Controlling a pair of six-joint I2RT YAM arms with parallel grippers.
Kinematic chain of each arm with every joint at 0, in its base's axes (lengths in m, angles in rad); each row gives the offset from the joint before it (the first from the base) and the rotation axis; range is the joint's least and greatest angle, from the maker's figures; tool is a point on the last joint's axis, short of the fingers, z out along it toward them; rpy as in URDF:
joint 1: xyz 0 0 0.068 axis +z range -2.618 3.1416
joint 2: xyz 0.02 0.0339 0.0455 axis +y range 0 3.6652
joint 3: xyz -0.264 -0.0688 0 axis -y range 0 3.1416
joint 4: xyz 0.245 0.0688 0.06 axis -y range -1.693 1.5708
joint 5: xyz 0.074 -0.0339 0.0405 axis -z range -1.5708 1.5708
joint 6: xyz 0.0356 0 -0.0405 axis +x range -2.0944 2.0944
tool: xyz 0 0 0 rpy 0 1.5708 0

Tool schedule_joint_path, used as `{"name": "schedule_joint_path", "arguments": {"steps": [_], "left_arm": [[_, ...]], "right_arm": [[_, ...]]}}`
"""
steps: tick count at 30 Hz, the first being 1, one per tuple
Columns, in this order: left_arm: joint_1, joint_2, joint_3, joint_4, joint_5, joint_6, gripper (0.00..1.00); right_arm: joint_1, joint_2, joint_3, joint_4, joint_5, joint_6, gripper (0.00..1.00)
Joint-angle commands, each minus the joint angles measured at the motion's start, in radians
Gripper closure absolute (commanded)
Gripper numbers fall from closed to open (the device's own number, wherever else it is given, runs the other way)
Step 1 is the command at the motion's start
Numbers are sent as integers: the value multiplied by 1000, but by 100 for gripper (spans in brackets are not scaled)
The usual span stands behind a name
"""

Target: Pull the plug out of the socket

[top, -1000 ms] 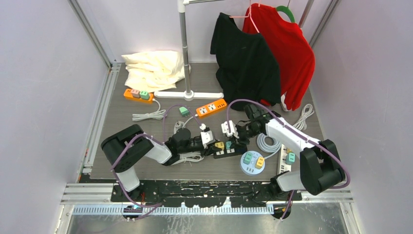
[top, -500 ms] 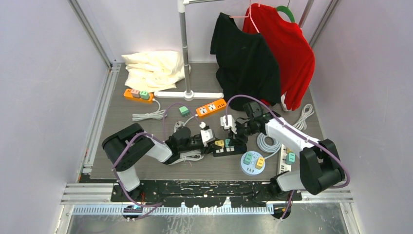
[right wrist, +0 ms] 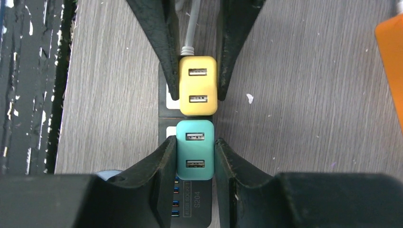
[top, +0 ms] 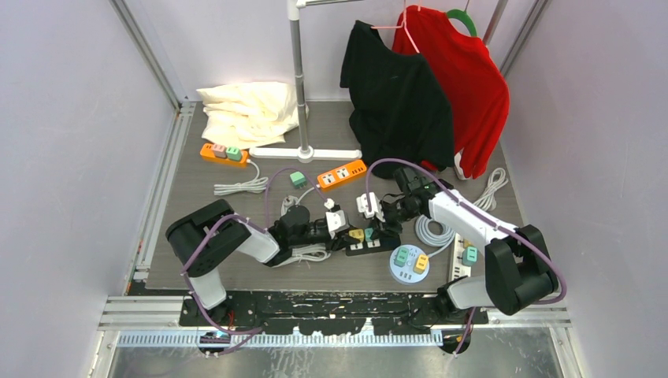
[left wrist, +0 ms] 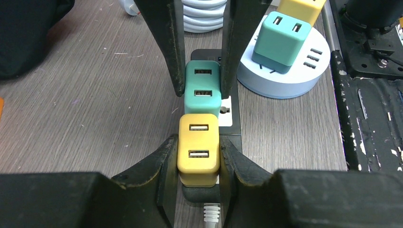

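Two grippers meet nose to nose over one black power strip (left wrist: 209, 53).

Left wrist view: the left gripper (left wrist: 198, 145) is clamped on a yellow USB charger plug (left wrist: 198, 156), with a finger pressed to each flank. Just ahead of its fingertips, touching the yellow plug end to end, sits a teal USB charger plug (left wrist: 203, 92). The right gripper (left wrist: 201, 88) pinches it, reaching in from the far side. Both plugs are seated in the strip. Beyond and to the right of the left gripper stands a round white socket hub (left wrist: 294, 78) carrying another teal cube.

Right wrist view: the same pair, reversed. The teal plug lies between the right gripper's fingers, with the yellow one just ahead. A white cord (right wrist: 190, 33) trails away past the yellow plug.

Top view: both arms converge at the strip on the grey table (top: 197, 213). Fine detail is too small to read.

Risks, as a judgement: neither gripper holds the strip itself, so a pull could lift the whole strip rather than free a plug. The plugs touch, so a tilted pull may jam one against the other. Their smooth sides could let the fingers slip.
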Motion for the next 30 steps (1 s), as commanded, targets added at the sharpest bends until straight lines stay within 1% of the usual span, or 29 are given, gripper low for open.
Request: {"name": "schedule_joint_path", "arguments": {"steps": [1,4,7,12,16,18,19,22,24,26,30], "left_arm": [[5,26,14,-36,-38,12,100],[6,25,14,-39,-38,12,100],[6,24,15,-38,-38,12,100],[5,22,12,-38,-34,13,100],[5,24,16,-41,-32,13,100],[6,26,20,-47,-31,15,100],[6,26,21,-48,-31,14,100],[6,27,21,-49,-31,14,100],[6,28,23,-52,-31,14,100],[6,30,26,-55,-31,14,100],[6,28,24,-54,-33,13,100]], "right_arm": [[6,-11,35,52,-97,169,99],[-52,-33,36,48,-68,174,99],[-90,-55,29,-8,-48,86,99],[-97,-55,36,-167,-100,-100,99],[-67,-48,26,-215,-175,-160,99],[-34,-43,28,-197,-194,-137,99],[-22,-38,30,-169,-196,-99,99],[-14,-26,40,-57,-202,67,99],[-14,-28,43,2,-181,144,99],[-22,-33,43,30,-147,180,99],[-72,-53,56,18,-108,180,99]]}}
